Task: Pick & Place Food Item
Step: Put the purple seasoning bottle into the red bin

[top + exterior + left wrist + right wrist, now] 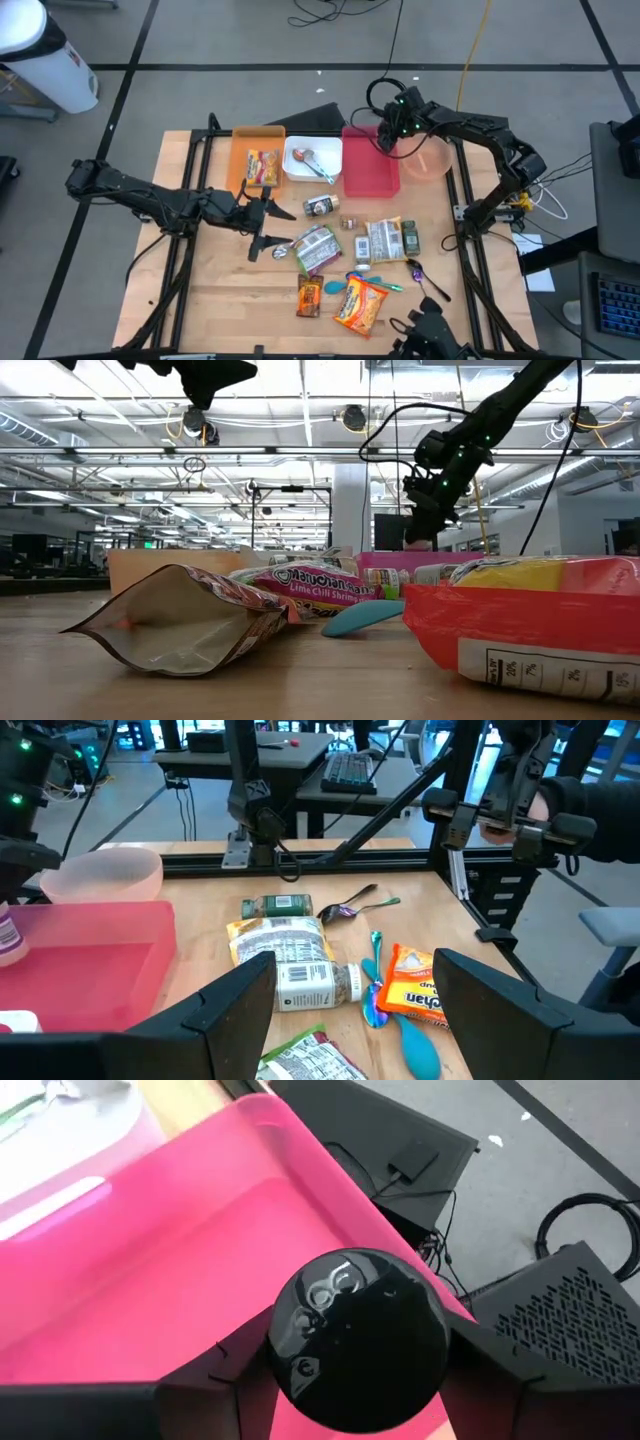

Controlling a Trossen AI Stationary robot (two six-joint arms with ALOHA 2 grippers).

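The right pincer is clamped on a glossy black round lid of a jar, held above the far corner of the pink tray. The high view places it over that tray's back edge; only the right wrist view shows the lid between the fingers (the low view shows just a dark shape under the arm). The left pincer hangs spread and empty above the table, near the noodle packet. Its wrist view shows an orange packet and a spoon beyond
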